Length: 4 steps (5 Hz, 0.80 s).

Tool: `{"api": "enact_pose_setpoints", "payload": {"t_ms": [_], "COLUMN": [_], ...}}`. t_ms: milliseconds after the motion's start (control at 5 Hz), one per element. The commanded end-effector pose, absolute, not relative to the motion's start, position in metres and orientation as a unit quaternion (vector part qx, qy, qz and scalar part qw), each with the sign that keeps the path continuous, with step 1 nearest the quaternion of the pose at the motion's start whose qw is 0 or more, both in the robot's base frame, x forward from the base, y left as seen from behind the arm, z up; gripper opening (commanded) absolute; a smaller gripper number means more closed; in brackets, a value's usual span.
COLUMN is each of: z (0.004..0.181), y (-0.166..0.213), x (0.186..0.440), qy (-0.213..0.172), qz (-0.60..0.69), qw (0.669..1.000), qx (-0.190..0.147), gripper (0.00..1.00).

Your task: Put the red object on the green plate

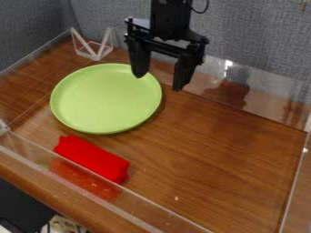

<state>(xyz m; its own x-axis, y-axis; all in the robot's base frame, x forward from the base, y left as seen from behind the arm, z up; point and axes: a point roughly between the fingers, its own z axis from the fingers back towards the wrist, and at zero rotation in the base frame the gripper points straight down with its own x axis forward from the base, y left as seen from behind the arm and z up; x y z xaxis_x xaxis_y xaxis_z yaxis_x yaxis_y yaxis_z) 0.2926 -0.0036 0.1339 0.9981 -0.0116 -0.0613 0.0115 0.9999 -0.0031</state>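
Observation:
The red object (pixel 90 155) is a bright red elongated block lying on the wooden tabletop at the front left, near the front wall of the clear enclosure. Behind it and slightly right lies the green plate (pixel 107 98), round, flat and bare. My gripper (pixel 162 73) hangs above the plate's far right rim, pointing down, its two black fingers (pixel 141 62) spread wide apart with nothing between them. It is well away from the red block.
Clear acrylic walls (pixel 145 209) ring the wooden table (pixel 225 155) on all sides. A small white wire stand (pixel 87 43) sits at the back left corner.

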Motion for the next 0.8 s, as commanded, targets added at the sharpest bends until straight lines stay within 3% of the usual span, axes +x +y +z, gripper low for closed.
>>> {"api": "enact_pose_setpoints", "payload": {"t_ms": [0, 200, 400, 600], "z": [0.126, 0.116, 0.115, 0.112], "y": [0.001, 0.014, 0.023, 0.027], "x": [0.283, 0.261, 0.236, 0.221], "qy": [0.037, 0.039, 0.027, 0.021], "qz": [0.051, 0.132, 0.252, 0.369], "qw": [0.998, 0.990, 0.966, 0.926], "qx": [-0.007, -0.026, -0.052, -0.079], "gripper": [1.00, 0.00, 1.00, 1.00]}}
